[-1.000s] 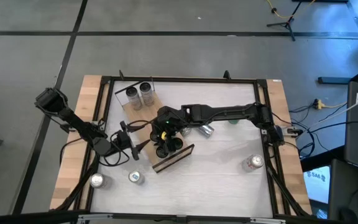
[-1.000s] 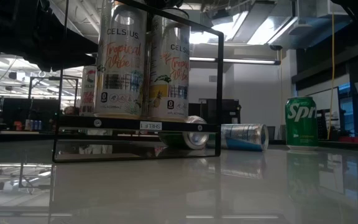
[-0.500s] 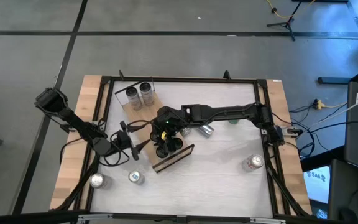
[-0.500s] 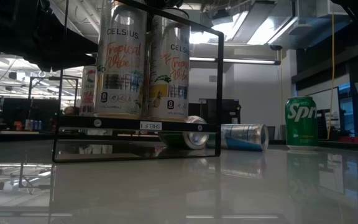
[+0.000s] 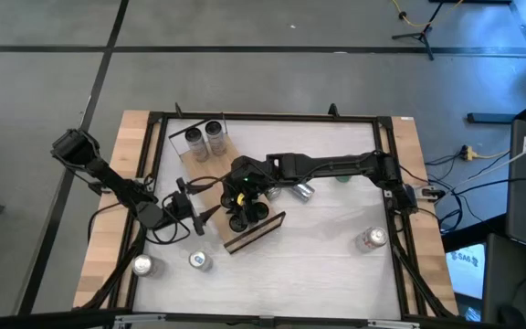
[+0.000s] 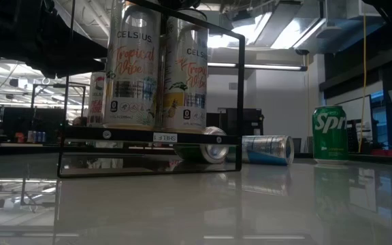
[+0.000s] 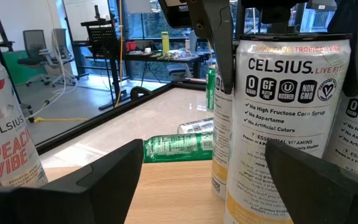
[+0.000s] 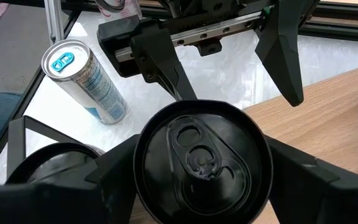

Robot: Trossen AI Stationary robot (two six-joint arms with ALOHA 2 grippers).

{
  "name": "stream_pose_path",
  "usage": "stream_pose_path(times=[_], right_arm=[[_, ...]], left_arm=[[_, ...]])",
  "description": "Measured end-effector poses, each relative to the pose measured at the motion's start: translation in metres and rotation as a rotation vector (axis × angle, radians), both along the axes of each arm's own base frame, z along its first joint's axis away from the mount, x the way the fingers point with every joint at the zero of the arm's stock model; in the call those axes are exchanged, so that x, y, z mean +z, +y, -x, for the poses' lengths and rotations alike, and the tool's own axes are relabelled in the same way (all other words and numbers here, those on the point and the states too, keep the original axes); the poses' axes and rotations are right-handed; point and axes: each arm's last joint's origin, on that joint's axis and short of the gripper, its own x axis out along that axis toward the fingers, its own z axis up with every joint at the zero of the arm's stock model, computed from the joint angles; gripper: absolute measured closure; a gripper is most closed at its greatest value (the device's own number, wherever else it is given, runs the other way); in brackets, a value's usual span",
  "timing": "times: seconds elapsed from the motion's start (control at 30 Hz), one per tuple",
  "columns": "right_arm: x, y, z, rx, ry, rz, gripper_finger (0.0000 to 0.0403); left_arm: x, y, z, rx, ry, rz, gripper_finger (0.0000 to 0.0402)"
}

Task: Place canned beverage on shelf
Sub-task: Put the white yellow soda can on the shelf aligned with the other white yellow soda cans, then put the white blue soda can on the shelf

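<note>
The shelf (image 5: 210,183) is a light-wood board lying slantwise on the white table. Two cans (image 5: 205,139) stand at its far end. At its near end stand three black-topped Celsius cans (image 6: 160,68). My right gripper (image 8: 201,171) is shut on one of them (image 8: 201,155); the others stand right beside it. My left gripper (image 7: 204,149) is open and level at the shelf's left side, facing the held can (image 7: 284,106) and touching nothing. A Peach Vibe can (image 7: 5,137) stands on the board farther along. My right gripper pinches the Celsius can between its two fingers, one on each side of the wall just under the rim (image 7: 238,56). The fingers (image 7: 219,43) slant down from the table's right side. The can stands upright, with its bottom on the shelf board (image 7: 185,180).
Two cans (image 5: 170,263) stand near the table's front left and one (image 5: 371,239) at the right. A green Sprite can (image 6: 329,134) stands far right; two cans (image 6: 240,147) lie on their sides beside the shelf. A dark frame (image 5: 272,117) rims the table.
</note>
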Motion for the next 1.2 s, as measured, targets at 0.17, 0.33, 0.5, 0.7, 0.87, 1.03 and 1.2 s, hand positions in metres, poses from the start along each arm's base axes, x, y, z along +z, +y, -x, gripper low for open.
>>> stream_pose_path(times=[0.17,0.33,0.5,0.7,0.87,1.03,1.2], right_arm=[[0.0000,0.0000,0.0000,0.000,0.000,0.000,0.0113],[0.0001,0.0004,0.0001,0.010,0.000,-0.008,0.0113],[-0.0001,0.0003,0.0001,0.013,0.001,-0.012,0.0113],[0.0000,0.0003,0.0001,0.013,0.001,-0.012,0.0113],[0.0000,0.0003,0.0000,0.013,0.000,-0.012,0.0106],[0.0020,-0.0002,-0.0020,-0.075,-0.011,-0.044,0.0051],[0.0020,-0.0008,-0.0022,-0.122,-0.005,-0.061,0.0008]], left_arm=[[0.0000,0.0000,0.0000,0.000,0.000,0.000,0.0070],[0.0000,0.0000,0.0000,0.000,0.000,0.000,0.0070],[0.0000,0.0000,0.0000,0.000,0.000,0.000,0.0070],[0.0002,0.0002,0.0001,0.008,0.014,-0.028,0.0070],[0.0003,0.0006,0.0003,0.022,0.016,-0.034,0.0070],[0.0004,0.0005,0.0003,0.019,0.013,-0.029,0.0070],[0.0003,0.0005,0.0003,0.019,0.013,-0.028,0.0070]])
